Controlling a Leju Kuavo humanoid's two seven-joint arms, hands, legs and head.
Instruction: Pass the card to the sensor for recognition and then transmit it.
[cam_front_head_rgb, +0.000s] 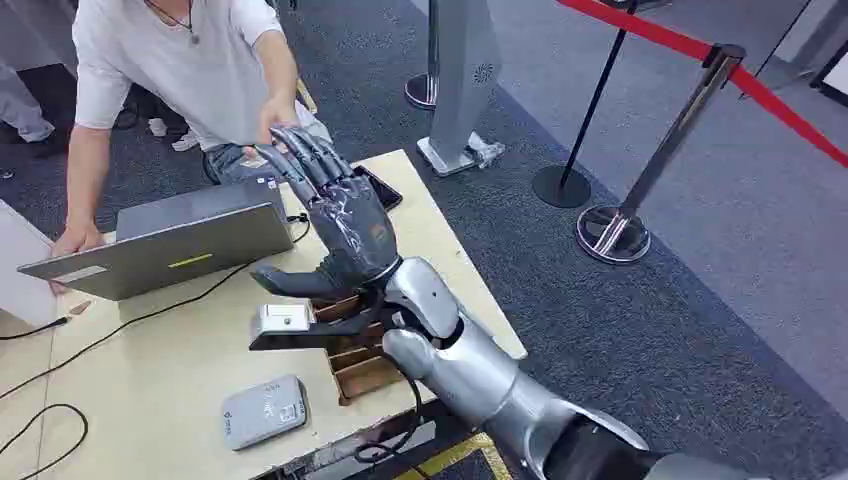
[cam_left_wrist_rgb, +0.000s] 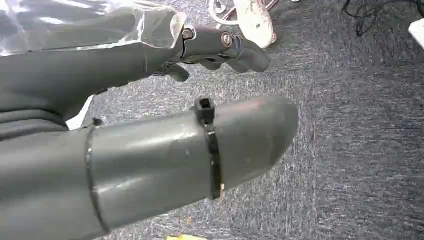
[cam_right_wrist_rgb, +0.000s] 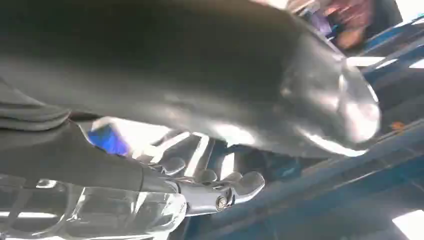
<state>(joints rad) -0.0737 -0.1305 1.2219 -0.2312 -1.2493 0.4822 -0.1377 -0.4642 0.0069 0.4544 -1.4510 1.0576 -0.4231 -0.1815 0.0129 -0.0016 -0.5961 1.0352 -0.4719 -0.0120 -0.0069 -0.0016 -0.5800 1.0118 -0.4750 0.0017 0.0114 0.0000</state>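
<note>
Move the empty, spread-fingered right robot hand (cam_front_head_rgb: 345, 215) beside the person's hand (cam_front_head_rgb: 275, 115) (left robot hand (cam_left_wrist_rgb: 125, 75) likewise empty, fingers loose).

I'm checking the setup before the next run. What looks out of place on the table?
The wooden card holder sits right at the table's near edge, partly hidden under the right hand and wrist. The laptop stands open and the grey reader lies flat. Nothing looks spilled or damaged.
</note>
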